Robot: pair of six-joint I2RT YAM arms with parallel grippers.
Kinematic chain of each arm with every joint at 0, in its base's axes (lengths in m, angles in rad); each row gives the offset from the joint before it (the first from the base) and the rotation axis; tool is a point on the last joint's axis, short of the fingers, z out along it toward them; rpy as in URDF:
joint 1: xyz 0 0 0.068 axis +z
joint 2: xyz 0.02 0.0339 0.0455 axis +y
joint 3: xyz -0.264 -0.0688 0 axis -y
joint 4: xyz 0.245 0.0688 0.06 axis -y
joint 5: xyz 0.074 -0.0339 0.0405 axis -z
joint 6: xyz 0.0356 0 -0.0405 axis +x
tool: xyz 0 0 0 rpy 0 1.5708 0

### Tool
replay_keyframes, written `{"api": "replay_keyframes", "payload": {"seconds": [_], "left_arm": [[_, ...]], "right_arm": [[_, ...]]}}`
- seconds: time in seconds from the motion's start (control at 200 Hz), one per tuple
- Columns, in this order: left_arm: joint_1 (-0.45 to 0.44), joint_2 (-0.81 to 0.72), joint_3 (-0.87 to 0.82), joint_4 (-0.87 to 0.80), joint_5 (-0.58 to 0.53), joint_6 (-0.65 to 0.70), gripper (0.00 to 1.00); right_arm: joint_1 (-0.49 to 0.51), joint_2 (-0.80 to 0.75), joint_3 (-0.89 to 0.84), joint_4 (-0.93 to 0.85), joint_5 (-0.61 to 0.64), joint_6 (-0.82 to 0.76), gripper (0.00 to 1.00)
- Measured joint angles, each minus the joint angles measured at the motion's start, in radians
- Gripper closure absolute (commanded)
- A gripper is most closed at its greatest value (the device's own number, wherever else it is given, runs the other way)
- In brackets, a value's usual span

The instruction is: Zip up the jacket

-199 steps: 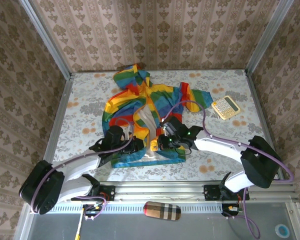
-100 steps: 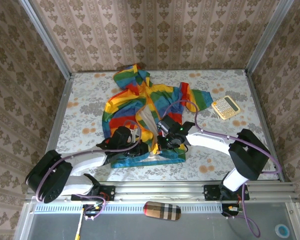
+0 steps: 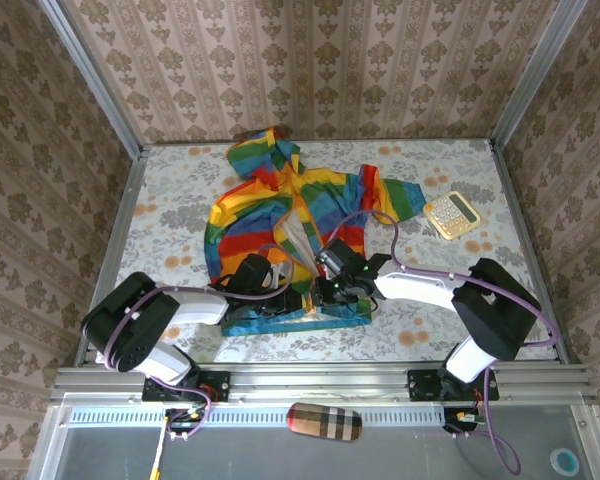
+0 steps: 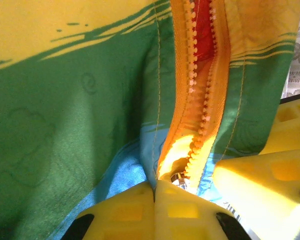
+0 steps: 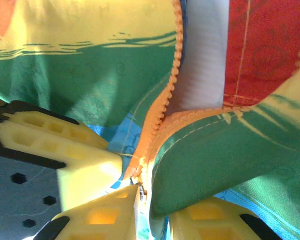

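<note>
Lying flat on the flowered table (image 3: 170, 230), the jacket (image 3: 270, 215) sits near the middle with its hood toward the far wall and its blue hem toward the arms. Its front is spread open over most of its length, and pale lining shows between the two striped sides.

Both arms reach in to the hem at the foot of the orange zipper (image 4: 196, 95). The left gripper (image 3: 285, 293) comes from the left, and its yellow fingers (image 4: 130, 212) are pressed together, clamped on the jacket's bottom edge right where the two rows of teeth meet. A small metal piece glints just above the fingertips, but what it is cannot be told.

The right gripper (image 3: 323, 291) comes from the right and sits just beside the left one. In its wrist view its fingers (image 5: 107, 215) stand a little apart, with the zipper's lower end and a folded green flap of the front in the gap. The teeth run apart from that point upward.

A yellow calculator (image 3: 451, 213) lies on the table to the right, right beside the end of the jacket's sleeve. A plaid case (image 3: 324, 421) rests in front of the rail between the arm bases.
</note>
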State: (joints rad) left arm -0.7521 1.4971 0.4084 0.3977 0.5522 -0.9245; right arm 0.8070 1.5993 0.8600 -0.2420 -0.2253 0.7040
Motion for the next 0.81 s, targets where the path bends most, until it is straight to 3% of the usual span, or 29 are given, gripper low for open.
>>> {"api": "replay_keyframes", "payload": {"seconds": [0.285, 0.47, 0.545, 0.805], "left_arm": [[0.0, 0.011, -0.001, 0.009, -0.003, -0.001, 1.0], [0.002, 0.011, -0.003, 0.014, -0.003, 0.0, 1.0], [0.013, 0.002, -0.004, 0.006, -0.003, 0.002, 1.0], [0.116, -0.297, -0.014, -0.142, -0.034, 0.063, 1.0]], "right_arm": [[0.0, 0.0, -0.031, 0.039, -0.037, 0.007, 0.79], [0.0, 0.016, -0.039, 0.06, -0.061, 0.008, 1.0], [0.0, 0.016, -0.039, 0.06, -0.06, 0.006, 1.0], [0.0, -0.048, 0.034, 0.016, -0.011, -0.121, 1.0]]}}
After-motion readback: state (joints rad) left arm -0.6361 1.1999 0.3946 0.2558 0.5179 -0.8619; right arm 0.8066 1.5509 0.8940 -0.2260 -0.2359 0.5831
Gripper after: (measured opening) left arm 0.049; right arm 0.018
